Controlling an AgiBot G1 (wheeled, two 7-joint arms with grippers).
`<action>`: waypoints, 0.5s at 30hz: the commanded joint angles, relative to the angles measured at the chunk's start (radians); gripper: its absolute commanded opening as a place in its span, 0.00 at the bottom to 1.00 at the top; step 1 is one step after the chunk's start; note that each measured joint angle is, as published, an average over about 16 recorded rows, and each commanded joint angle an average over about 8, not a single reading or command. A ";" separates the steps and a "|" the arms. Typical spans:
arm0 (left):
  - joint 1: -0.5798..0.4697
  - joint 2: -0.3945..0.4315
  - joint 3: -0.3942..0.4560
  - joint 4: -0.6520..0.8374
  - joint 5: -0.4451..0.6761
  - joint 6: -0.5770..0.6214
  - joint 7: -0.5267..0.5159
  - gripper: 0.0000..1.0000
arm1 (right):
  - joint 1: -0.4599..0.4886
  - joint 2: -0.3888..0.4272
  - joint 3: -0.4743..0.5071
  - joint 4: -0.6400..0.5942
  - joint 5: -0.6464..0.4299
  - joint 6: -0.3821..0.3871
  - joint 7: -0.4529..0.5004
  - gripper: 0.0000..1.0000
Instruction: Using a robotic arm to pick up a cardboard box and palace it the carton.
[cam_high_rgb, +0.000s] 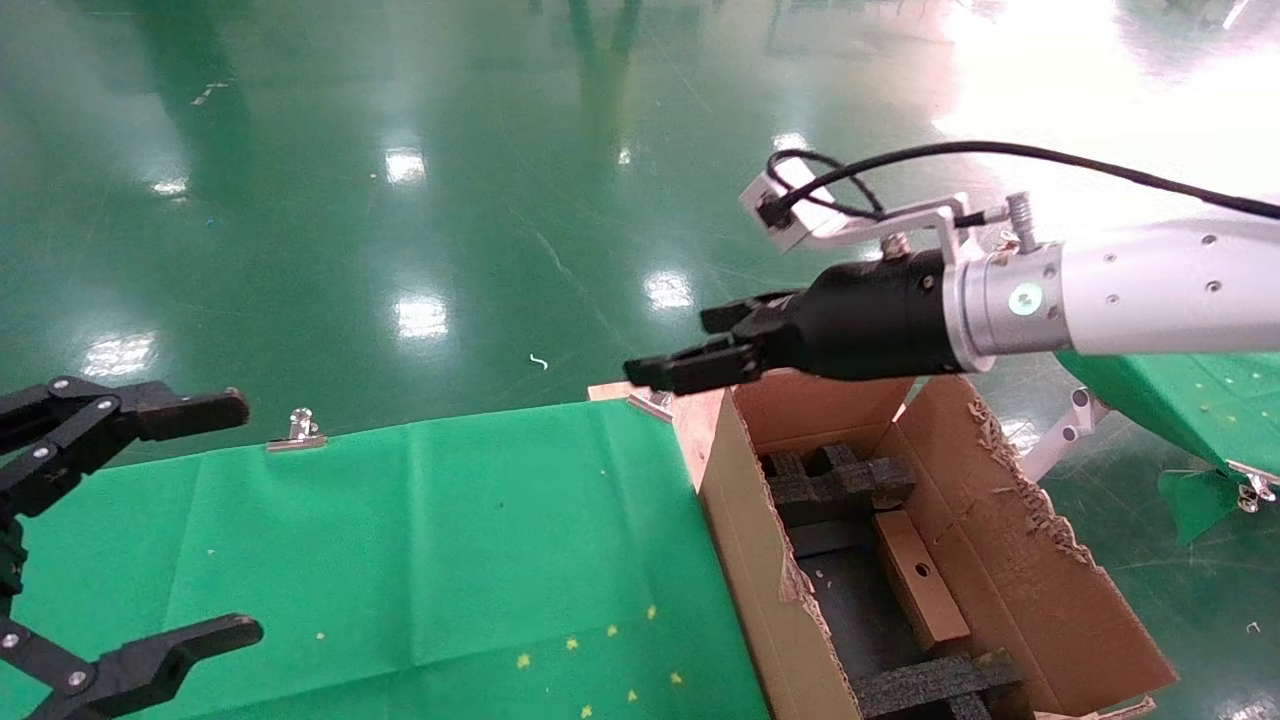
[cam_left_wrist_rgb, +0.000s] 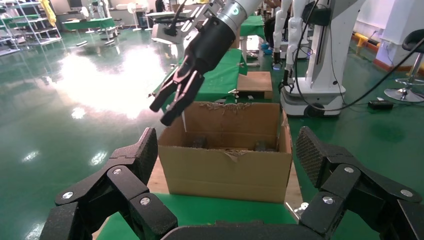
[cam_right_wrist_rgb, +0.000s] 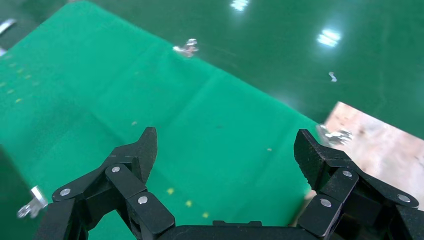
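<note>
The slim brown cardboard box (cam_high_rgb: 925, 590), with a round hole in its top face, lies inside the carton (cam_high_rgb: 760, 560) between black foam spacers (cam_high_rgb: 835, 480). The white robotic arm's black right gripper (cam_high_rgb: 690, 345) hovers open and empty over the carton's far left corner, away from the box. In the left wrist view that gripper (cam_left_wrist_rgb: 167, 107) hangs above the carton (cam_left_wrist_rgb: 225, 172). The right wrist view shows its fingers (cam_right_wrist_rgb: 145, 150) spread wide over green cloth. My all-black left gripper (cam_high_rgb: 235, 520) is parked open at the table's left edge.
A green cloth (cam_high_rgb: 450, 550) covers the table left of the carton, held by metal clips (cam_high_rgb: 297, 430). A second green-covered table (cam_high_rgb: 1180, 400) stands to the right. The carton's right flap (cam_high_rgb: 1040, 540) is ragged. White robot stands (cam_left_wrist_rgb: 325, 50) are beyond the carton.
</note>
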 joint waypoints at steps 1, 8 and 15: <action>0.000 0.000 0.000 0.000 0.000 0.000 0.000 1.00 | -0.038 -0.005 0.052 -0.003 0.020 -0.029 -0.042 1.00; 0.000 0.000 0.000 0.000 0.000 0.000 0.000 1.00 | -0.170 -0.020 0.234 -0.013 0.087 -0.128 -0.190 1.00; 0.000 0.000 0.001 0.000 0.000 0.000 0.000 1.00 | -0.303 -0.036 0.416 -0.024 0.155 -0.227 -0.337 1.00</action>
